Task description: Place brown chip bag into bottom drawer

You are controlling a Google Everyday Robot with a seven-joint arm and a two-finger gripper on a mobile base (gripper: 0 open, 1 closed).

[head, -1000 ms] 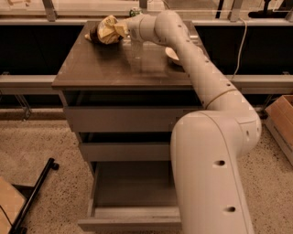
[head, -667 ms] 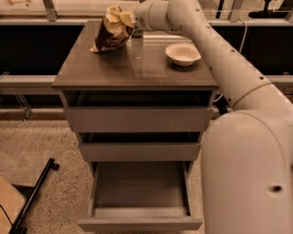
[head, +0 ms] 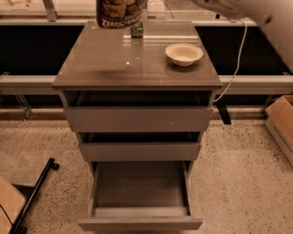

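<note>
The brown chip bag (head: 120, 13) hangs in the air above the back left of the cabinet top (head: 137, 68), its upper part cut off by the top edge. The gripper is out of view above the top edge, over the bag. Only part of the white arm (head: 256, 11) shows at the top right. The bottom drawer (head: 139, 223) is pulled out wide and its box is empty. The two shallower drawers above it are pulled out a little.
A green can (head: 136, 31) stands at the back of the cabinet top behind the bag. A white bowl (head: 184, 53) sits at its right. A cardboard box (head: 281, 123) stands on the floor at the right and a black stand leg (head: 34, 192) at the left.
The chip bag has risen off the cabinet top and now hangs at the top edge. The arm has swung up and mostly out of view, uncovering the cabinet and open drawer.
</note>
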